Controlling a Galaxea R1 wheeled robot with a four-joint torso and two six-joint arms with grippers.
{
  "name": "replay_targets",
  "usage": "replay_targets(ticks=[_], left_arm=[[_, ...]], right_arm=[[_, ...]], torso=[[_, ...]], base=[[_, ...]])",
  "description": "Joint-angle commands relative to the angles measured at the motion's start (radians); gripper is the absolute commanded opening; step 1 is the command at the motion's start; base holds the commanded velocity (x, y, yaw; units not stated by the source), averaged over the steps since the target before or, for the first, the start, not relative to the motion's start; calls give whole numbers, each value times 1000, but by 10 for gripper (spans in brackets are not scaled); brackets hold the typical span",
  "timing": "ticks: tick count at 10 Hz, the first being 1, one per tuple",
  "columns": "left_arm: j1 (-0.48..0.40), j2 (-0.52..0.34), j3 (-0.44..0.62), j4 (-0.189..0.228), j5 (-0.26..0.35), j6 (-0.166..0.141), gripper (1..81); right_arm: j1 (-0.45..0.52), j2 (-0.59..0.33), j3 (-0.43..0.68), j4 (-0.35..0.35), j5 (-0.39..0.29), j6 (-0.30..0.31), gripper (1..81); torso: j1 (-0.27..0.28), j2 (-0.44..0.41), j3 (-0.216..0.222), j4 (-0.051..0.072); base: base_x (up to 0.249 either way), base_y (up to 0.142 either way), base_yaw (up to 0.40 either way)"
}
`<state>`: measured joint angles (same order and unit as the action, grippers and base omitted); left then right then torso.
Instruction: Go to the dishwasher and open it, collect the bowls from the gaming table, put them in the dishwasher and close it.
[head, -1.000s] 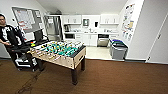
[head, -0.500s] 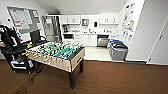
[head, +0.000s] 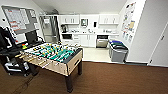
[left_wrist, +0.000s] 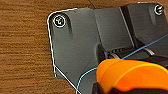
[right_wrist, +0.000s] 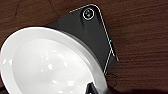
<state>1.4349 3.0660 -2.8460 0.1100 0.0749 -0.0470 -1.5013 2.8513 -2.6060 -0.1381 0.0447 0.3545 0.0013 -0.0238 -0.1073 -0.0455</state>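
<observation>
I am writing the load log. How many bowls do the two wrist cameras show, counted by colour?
orange bowl: 1
white bowl: 1
Total: 2

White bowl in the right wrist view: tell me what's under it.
Under the white bowl lie the robot's dark plate and brown wood-look floor. Whatever sits directly beneath the bowl's middle is covered.
</observation>
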Motion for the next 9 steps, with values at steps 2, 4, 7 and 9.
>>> replay_targets(ticks=[2, 4, 7, 9], left_arm=[[-47, -2, -4, 8, 59, 9, 10], [-47, -1, -3, 10, 57, 9, 10], [-47, -1, -3, 10, 57, 9, 10], [-47, -1, -3, 8, 57, 9, 10]], right_arm=[[45, -14, 1, -9, -46, -3, 10], [45, -14, 1, -9, -46, -3, 10], [45, -13, 1, -9, -46, -5, 10], [45, -13, 1, -9, -46, -3, 10]], torso=[[0, 0, 0, 0], [0, 0, 0, 0], [0, 0, 0, 0], [1, 0, 0, 0]], base=[[191, -100, 0], [192, -100, 0], [191, -100, 0], [192, -80, 0]])
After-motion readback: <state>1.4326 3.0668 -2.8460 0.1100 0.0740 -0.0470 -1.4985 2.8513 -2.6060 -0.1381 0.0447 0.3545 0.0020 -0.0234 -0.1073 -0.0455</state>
